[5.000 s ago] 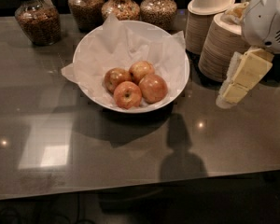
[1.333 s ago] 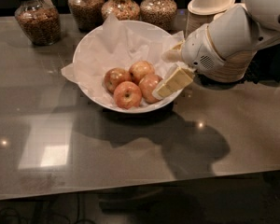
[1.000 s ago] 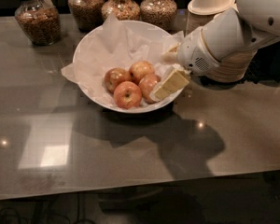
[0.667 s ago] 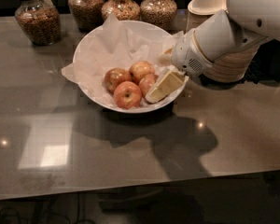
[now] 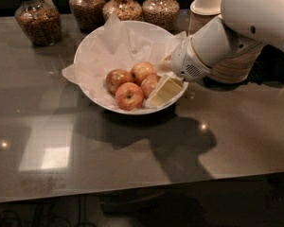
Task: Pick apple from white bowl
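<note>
The white bowl (image 5: 92, 48), lined with crinkled white paper, stands on the dark table and holds four apples. The apple (image 5: 148, 83), reddish-orange, lies at the right of the group, its right side hidden behind a finger. The others lie left (image 5: 116, 78), behind (image 5: 142, 70) and in front (image 5: 129, 96). My gripper (image 5: 164, 77) reaches into the bowl from the right, open. Its cream front finger (image 5: 164, 91) rests against the apple's right side near the bowl rim; the other finger sits higher behind it.
Glass jars of brown grains (image 5: 38, 18) (image 5: 88, 7) (image 5: 161, 7) stand along the back edge. Stacks of beige disposable bowls with a white lid (image 5: 209, 1) stand right of the bowl, behind my white arm (image 5: 236, 27). The table's front edge runs along the bottom.
My arm has come in from the right of the stacks and down into the bowl. Over the last second the gripper has crept left, closer against the right-hand apple. The apples have not moved.
</note>
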Tool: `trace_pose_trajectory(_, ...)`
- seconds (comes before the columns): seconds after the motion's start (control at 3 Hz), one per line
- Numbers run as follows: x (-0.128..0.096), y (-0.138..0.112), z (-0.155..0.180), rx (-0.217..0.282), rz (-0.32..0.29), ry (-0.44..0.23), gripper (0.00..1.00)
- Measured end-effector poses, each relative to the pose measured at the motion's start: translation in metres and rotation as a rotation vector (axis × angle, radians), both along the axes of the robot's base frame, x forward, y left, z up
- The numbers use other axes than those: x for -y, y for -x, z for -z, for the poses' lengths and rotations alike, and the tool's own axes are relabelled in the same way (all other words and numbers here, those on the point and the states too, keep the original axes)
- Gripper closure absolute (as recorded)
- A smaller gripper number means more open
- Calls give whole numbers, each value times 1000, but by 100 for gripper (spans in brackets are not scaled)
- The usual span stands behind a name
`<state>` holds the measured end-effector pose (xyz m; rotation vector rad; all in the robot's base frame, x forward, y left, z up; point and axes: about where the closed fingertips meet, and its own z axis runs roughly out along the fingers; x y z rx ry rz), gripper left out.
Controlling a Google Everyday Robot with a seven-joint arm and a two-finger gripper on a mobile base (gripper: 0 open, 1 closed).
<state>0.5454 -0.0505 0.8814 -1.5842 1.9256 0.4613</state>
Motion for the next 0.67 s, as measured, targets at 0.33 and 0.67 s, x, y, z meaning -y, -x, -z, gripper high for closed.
trace_pose_trajectory(0.33,0,1,9,-18,6,9,26)
trace_pose_trajectory(0.67,-1,0,15,-30,7,16,25)
